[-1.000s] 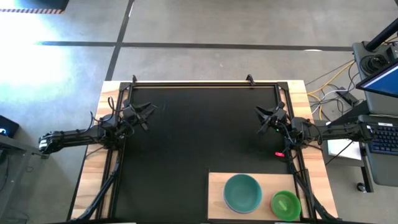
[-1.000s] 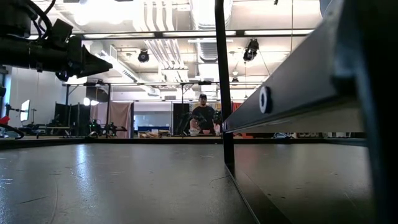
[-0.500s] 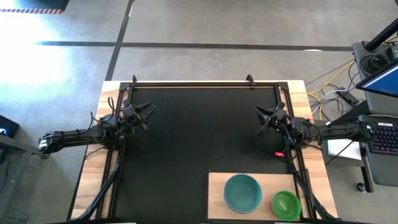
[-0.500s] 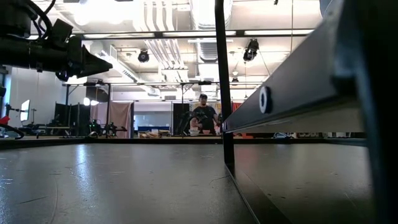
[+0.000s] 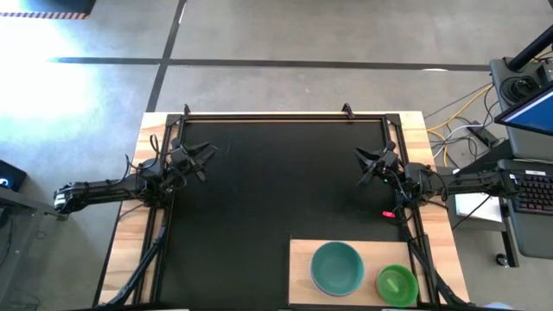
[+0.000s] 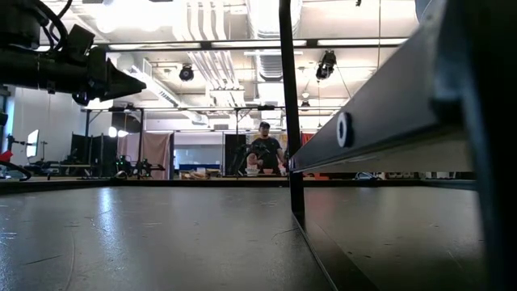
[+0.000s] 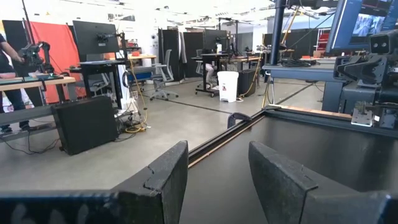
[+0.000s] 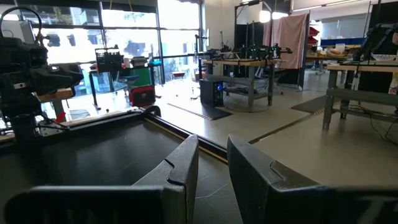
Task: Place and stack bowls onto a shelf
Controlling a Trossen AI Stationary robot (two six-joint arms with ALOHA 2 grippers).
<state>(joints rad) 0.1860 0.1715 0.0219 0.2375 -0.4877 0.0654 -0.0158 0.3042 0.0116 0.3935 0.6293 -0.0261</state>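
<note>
In the high view the light wooden shelf (image 5: 300, 259) lies at the table's near right. On it rests a large teal-green bowl (image 5: 337, 267) with a paler rim showing under its left side. A smaller light green bowl (image 5: 397, 283) rests to its right. Other bowls are out of view. My left gripper (image 5: 205, 154) (image 7: 217, 149) hovers open at the mat's far left. My right gripper (image 5: 366, 164) (image 8: 212, 142) hovers at the mat's right, its fingers a narrow gap apart. Neither is near the bowls.
A large black mat (image 5: 276, 190) inside a thin black frame covers the table. Pale wood shows along both side edges (image 5: 134, 216). A laptop and cables (image 5: 527, 112) sit off the table's right. In the low view a dark upright post (image 6: 289, 113) stands on the mat, and a person (image 6: 263, 149) stands far behind.
</note>
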